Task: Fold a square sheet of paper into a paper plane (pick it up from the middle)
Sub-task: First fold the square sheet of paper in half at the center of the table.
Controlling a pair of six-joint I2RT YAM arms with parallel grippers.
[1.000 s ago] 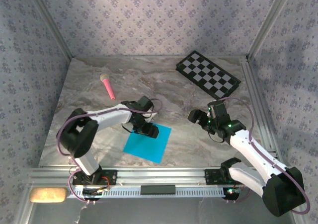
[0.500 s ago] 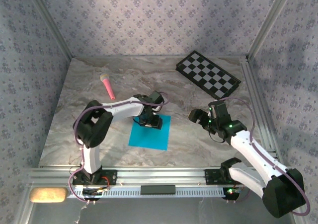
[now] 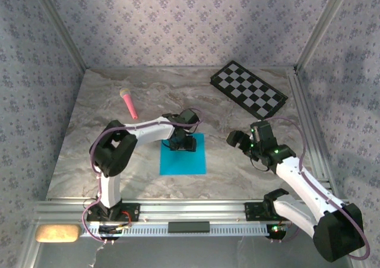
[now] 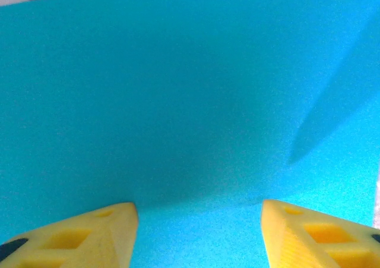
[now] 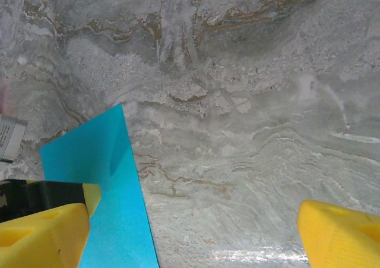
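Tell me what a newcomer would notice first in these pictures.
The bright cyan square sheet of paper lies flat on the marbled table, the left gripper over its far edge with jaws apart. The right gripper hangs open to its right. A black-and-white checkerboard lies far right, a pink stick far left.

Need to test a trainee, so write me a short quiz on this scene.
1. True or false: the right claw grips the paper.
2. What lies in the table's far right corner? A checkerboard, B pink stick, C paper.
3. Which claw is over the paper?
Key: 1 false; 2 A; 3 left claw.
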